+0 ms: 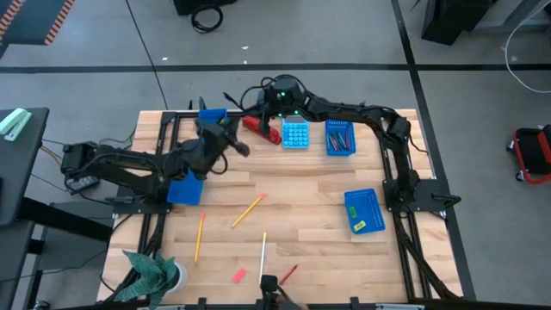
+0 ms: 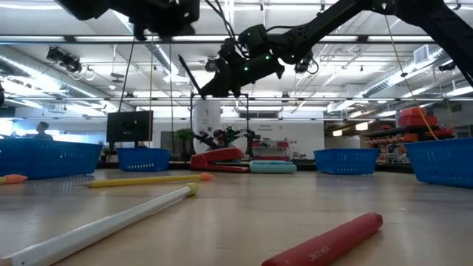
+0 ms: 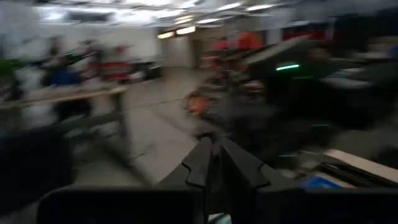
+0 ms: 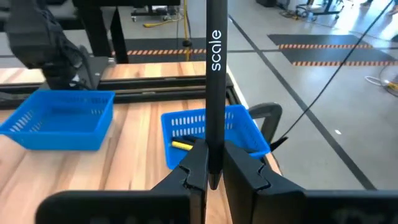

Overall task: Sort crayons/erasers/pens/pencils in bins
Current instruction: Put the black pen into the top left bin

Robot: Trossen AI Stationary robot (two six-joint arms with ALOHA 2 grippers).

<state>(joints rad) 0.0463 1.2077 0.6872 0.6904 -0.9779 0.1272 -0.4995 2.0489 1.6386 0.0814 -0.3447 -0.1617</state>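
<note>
From above, the wooden counter [image 1: 284, 215] carries scattered pencils [image 1: 248, 209] and blue bins [image 1: 364, 212]. At counter level, a workshop stretches behind. The right gripper [image 4: 208, 163] has its jaws clenched on a black pen [image 4: 216, 81] above a bin. The left gripper [image 3: 214, 163]: jaws shut.

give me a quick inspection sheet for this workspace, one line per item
surface: wooden table, loose sticks scattered at the near edge
job's things: four blue bins; orange pencil, a second pencil and white pencil loose; red crayon and pink eraser loose; black pen held
clutter: red stapler, light-blue calculator
grippers: right hand shut on the pen, raised over the table's far side; left hand raised near the far-left bin, its view blurred
cables: black coil on the floor
surroundings: plant at the near-left corner; open workshop room behind
</note>
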